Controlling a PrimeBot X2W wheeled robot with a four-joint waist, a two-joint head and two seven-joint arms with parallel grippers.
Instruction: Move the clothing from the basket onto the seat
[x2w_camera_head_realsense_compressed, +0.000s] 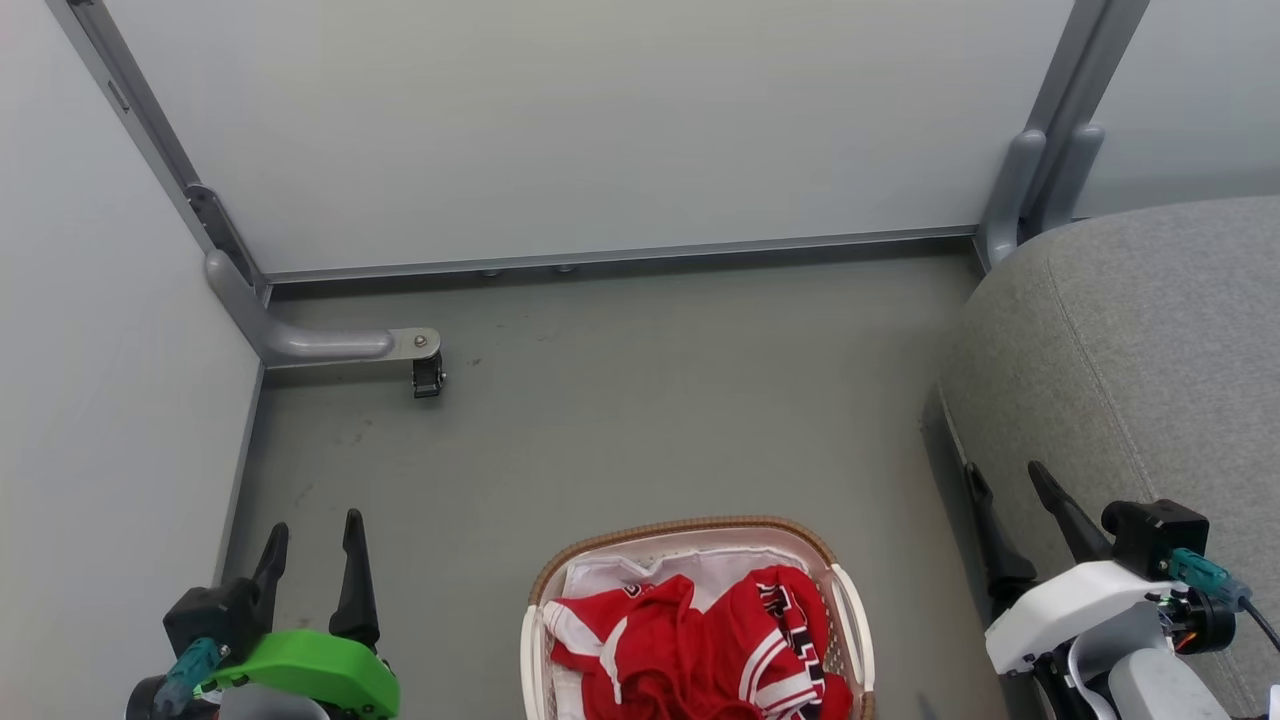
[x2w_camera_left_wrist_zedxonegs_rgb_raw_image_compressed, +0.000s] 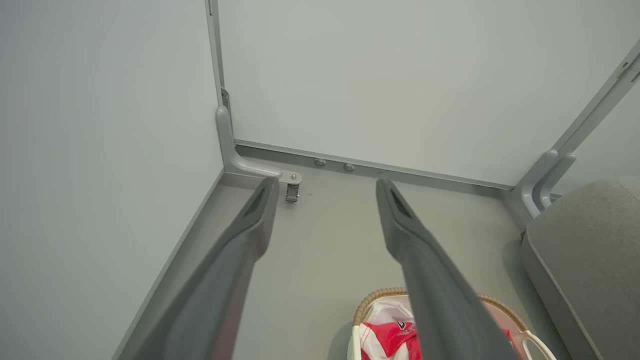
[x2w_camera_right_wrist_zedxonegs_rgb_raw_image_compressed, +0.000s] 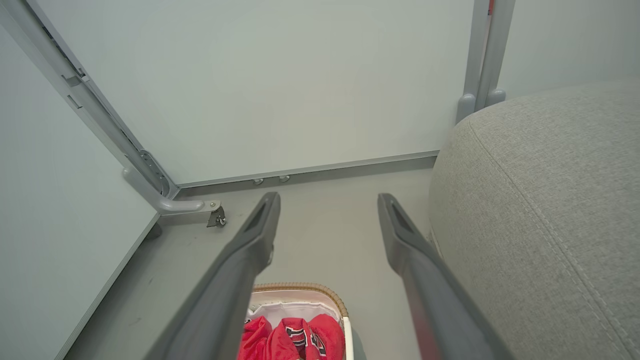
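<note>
Left tool (x2w_camera_head_realsense_compressed: 316, 525) and right tool (x2w_camera_head_realsense_compressed: 1003, 470) gape wide, empty. Best to pinch the clothing (x2w_camera_head_realsense_compressed: 690, 640) at bottom centre by a raised fold, sparing the liner (x2w_camera_head_realsense_compressed: 608, 575).

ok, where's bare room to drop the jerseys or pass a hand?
The seat's visible top is bare. Open floor runs from the basket to the back wall, and between left hand and basket. Tight: the basket, full of jerseys, and the strip between it and the seat, by the right hand.
</note>
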